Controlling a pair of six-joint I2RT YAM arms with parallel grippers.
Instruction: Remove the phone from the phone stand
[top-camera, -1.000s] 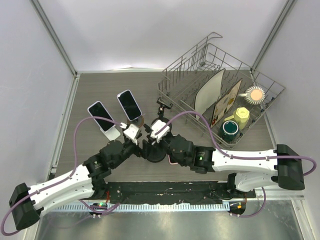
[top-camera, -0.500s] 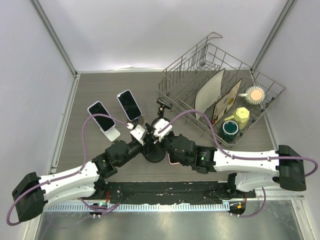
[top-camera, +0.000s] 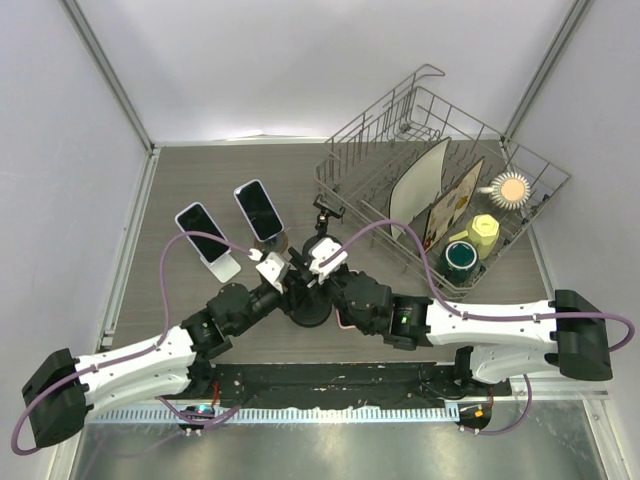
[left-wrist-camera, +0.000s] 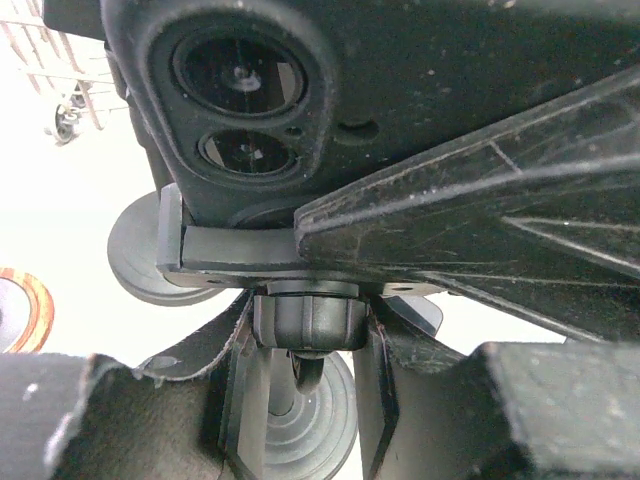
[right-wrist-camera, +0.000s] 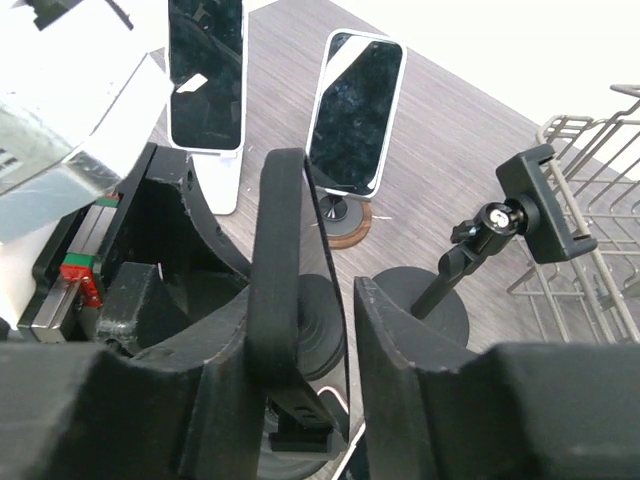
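Note:
A black phone (left-wrist-camera: 240, 100) sits clamped on a black phone stand (top-camera: 308, 312), and its twin lenses fill the left wrist view. My left gripper (left-wrist-camera: 305, 345) is shut on the stand's knurled knob (left-wrist-camera: 305, 320) just under the clamp, above the round base (left-wrist-camera: 310, 430). My right gripper (right-wrist-camera: 305, 310) straddles the phone's upper edge (right-wrist-camera: 275, 250). The left finger (right-wrist-camera: 215, 370) lies against the phone and a thin gap shows at the right finger (right-wrist-camera: 400, 370). From above, both grippers (top-camera: 290, 285) (top-camera: 312, 282) meet over the stand and hide the phone.
Two more phones stand at the left, one on a white stand (top-camera: 205, 235) and one on a wood-rimmed stand (top-camera: 260, 210). An empty black clamp stand (right-wrist-camera: 535, 205) is just beyond. A wire dish rack (top-camera: 440, 200) with plates and cups fills the right.
My left arm has swung right onto the stand and its jaws have closed on the knob. The right arm has hardly moved.

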